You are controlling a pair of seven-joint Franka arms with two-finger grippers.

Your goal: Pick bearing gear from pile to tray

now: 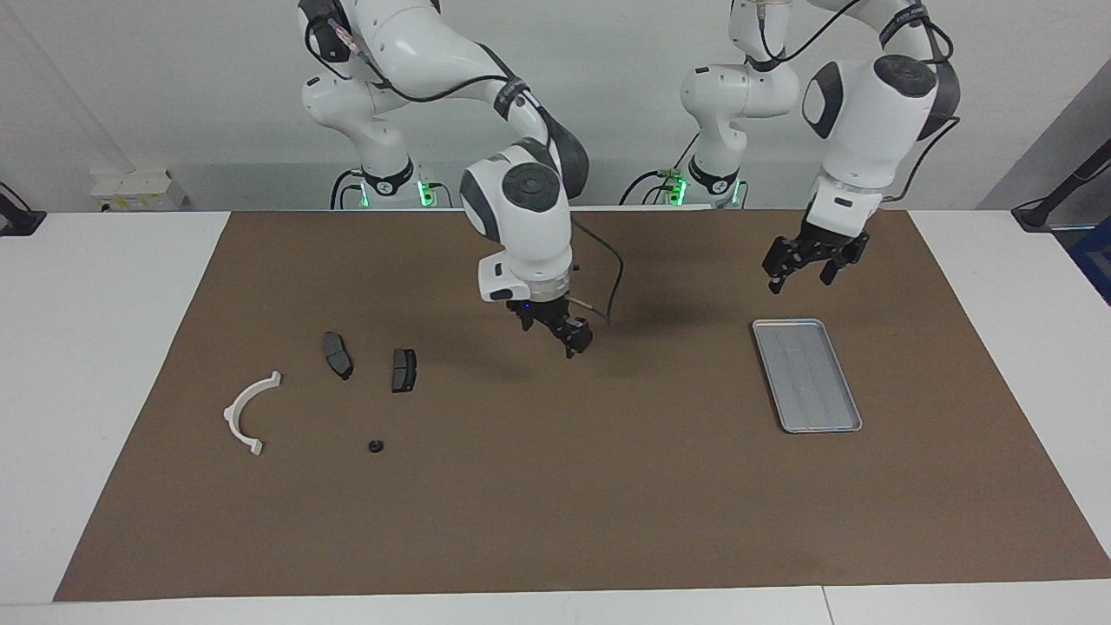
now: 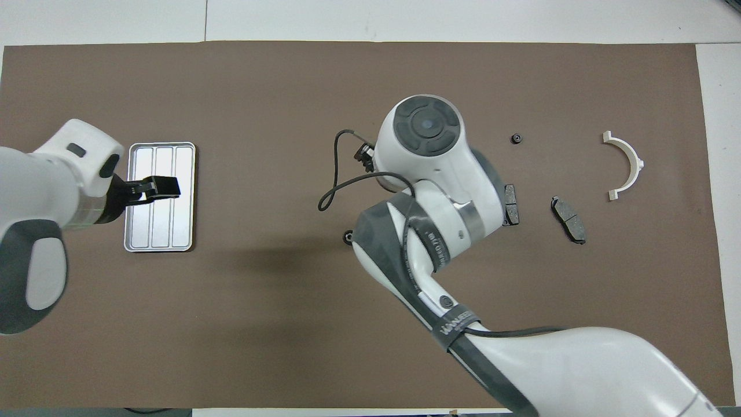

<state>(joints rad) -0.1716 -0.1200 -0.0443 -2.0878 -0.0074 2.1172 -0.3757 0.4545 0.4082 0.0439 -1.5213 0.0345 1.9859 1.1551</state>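
The pile lies at the right arm's end of the mat: a white arc (image 1: 233,415) (image 2: 635,159), two dark brake pads (image 1: 338,355) (image 1: 404,370) and a small black round bearing gear (image 1: 375,446) (image 2: 516,138). A second small black round piece (image 2: 348,235) lies on the middle of the mat, showing beside the right arm in the overhead view. My right gripper (image 1: 555,334) hangs open and holds nothing above the mat near that piece. The silver tray (image 1: 807,382) (image 2: 173,226) holds nothing. My left gripper (image 1: 800,271) (image 2: 159,188) is open, raised over the tray's middle.
A brown mat (image 1: 555,503) covers the table, with white tabletop (image 1: 104,365) around it. The right arm's wrist hides part of one brake pad (image 2: 510,202) in the overhead view.
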